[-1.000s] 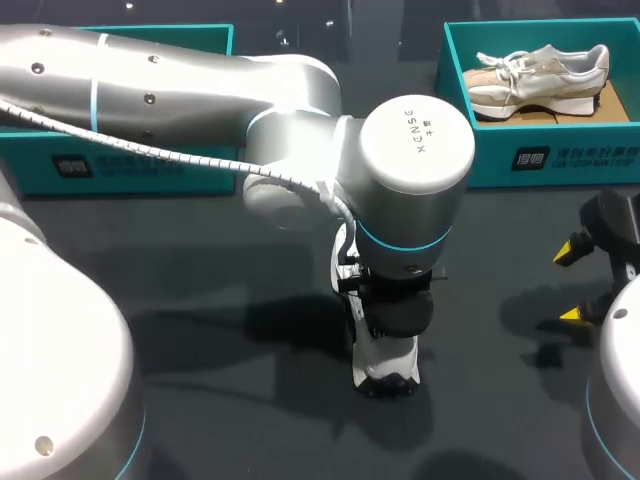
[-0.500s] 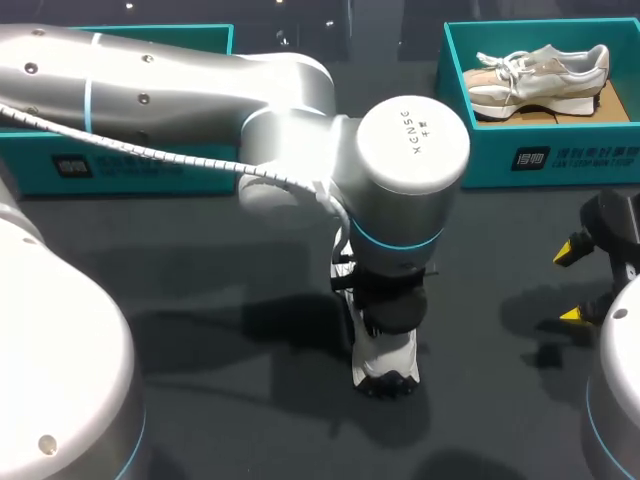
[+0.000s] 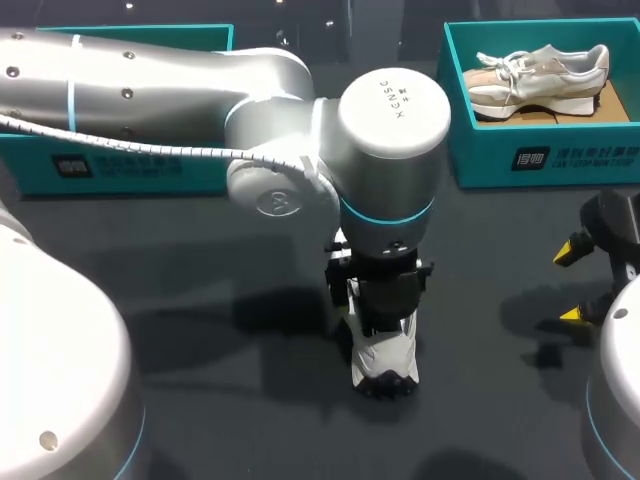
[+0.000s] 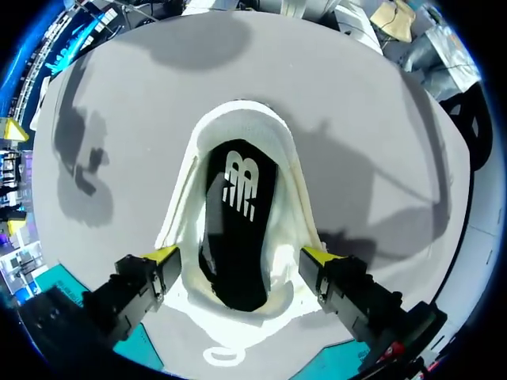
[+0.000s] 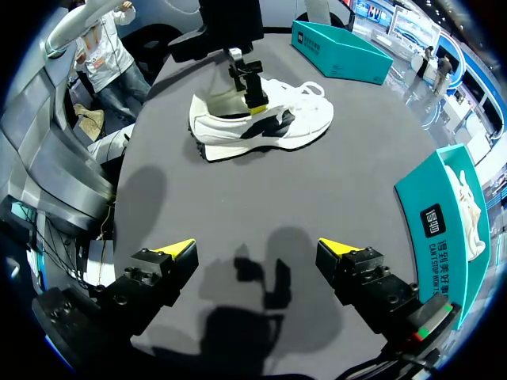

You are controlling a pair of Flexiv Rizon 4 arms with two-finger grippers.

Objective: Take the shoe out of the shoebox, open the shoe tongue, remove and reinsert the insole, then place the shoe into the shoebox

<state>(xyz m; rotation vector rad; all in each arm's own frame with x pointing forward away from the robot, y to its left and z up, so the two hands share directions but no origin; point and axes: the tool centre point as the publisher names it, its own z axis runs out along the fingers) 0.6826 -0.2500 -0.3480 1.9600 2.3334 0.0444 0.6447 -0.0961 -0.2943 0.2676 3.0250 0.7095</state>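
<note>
A white shoe (image 3: 386, 362) with black side marks (image 5: 261, 120) stands on the dark table near the middle. Its heel points toward the front edge. My left gripper (image 3: 378, 308) hangs straight above the shoe's mouth. In the left wrist view the left gripper (image 4: 239, 255) is open, with one yellow tip on each side of the collar. The black insole (image 4: 238, 214) lies inside the shoe. My right gripper (image 3: 572, 282) is open over bare table at the right, well apart from the shoe. The right gripper (image 5: 257, 249) has nothing between its fingers.
A teal shoebox (image 3: 545, 160) stands at the back right with a second pale shoe (image 3: 540, 70) in it. Another teal box (image 3: 140, 168) stands at the back left, partly hidden by my left arm.
My left gripper's fingers have spread wide apart above the shoe, and its wrist has shifted slightly left. The shoe and the right arm have stayed put.
</note>
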